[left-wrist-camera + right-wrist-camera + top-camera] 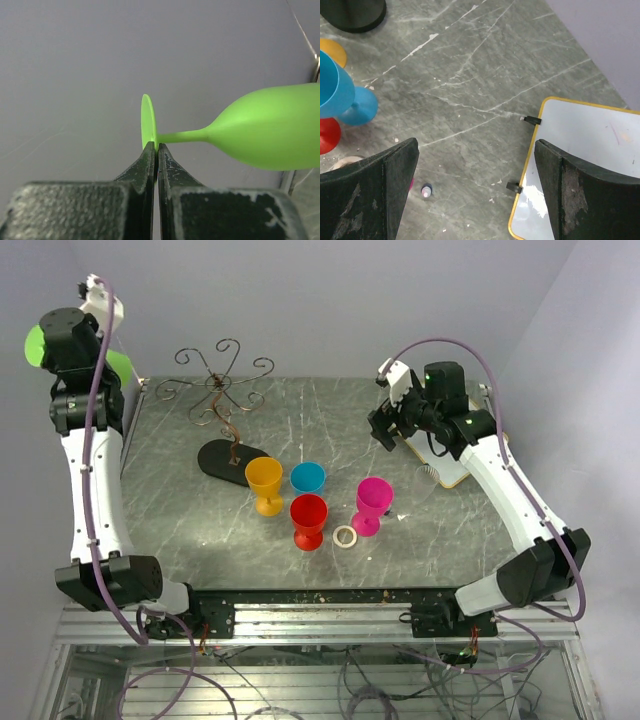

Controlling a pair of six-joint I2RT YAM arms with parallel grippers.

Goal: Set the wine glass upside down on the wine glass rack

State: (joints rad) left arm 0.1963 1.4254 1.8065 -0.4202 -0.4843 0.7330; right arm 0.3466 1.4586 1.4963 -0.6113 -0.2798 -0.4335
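Note:
My left gripper (58, 348) is raised at the far left, beside the wall, and is shut on the rim of the foot of a green wine glass (120, 366). In the left wrist view the fingertips (155, 148) pinch the thin foot disc, and the glass (270, 130) lies sideways with its bowl to the right. The wine glass rack (222, 390), a dark wire tree with curled arms, stands on its black oval base (226, 462) right of the left arm. My right gripper (384, 430) is open and empty above the table's right side (475, 145).
Orange (264, 481), blue (308, 477), red (308, 519) and pink (374, 503) glasses stand upright mid-table in front of the rack base. A small ring (345, 536) lies beside the pink one. A yellow-edged whiteboard (585, 145) lies under the right arm. The wall is close behind the left arm.

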